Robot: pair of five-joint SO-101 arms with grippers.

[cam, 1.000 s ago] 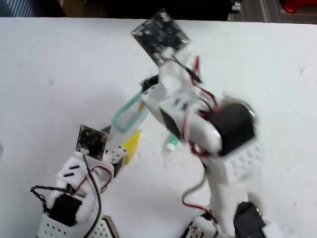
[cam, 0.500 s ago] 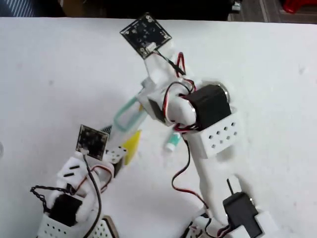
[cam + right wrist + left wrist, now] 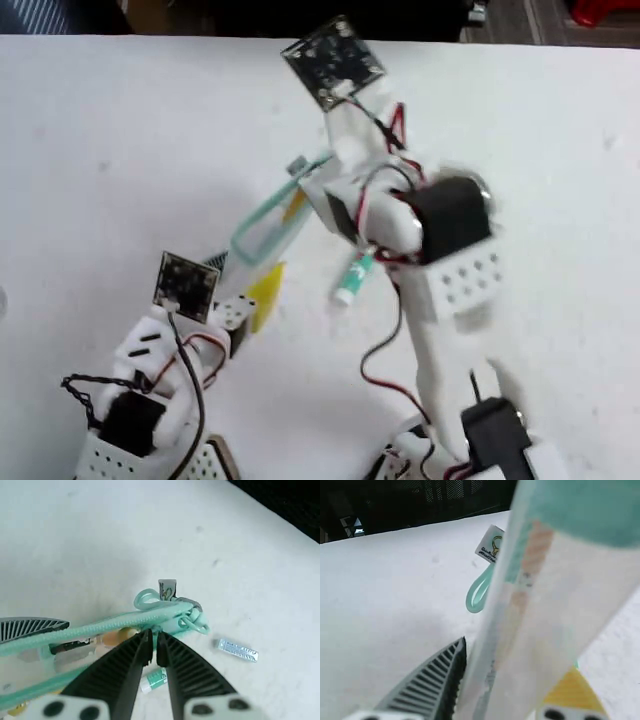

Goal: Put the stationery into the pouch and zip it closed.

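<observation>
Left tool (image 3: pixel 515 662) and right tool (image 3: pixel 152 641) both pinch the pouch (image 3: pixel 265 225), the right at its zip, so zipping now could shut the green-capped stick (image 3: pixel 350 282) out on the counter (image 3: pixel 120 150).

pouch (image 3: pixel 555 595) blurred, cut by edges, far end behind blurred right arm (image 3: pixel 450 225)

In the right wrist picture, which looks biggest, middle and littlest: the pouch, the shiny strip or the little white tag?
1. pouch, by far the biggest
2. shiny strip
3. white tag
The strip and the tag look nearly alike, so that order is unsure.
</observation>
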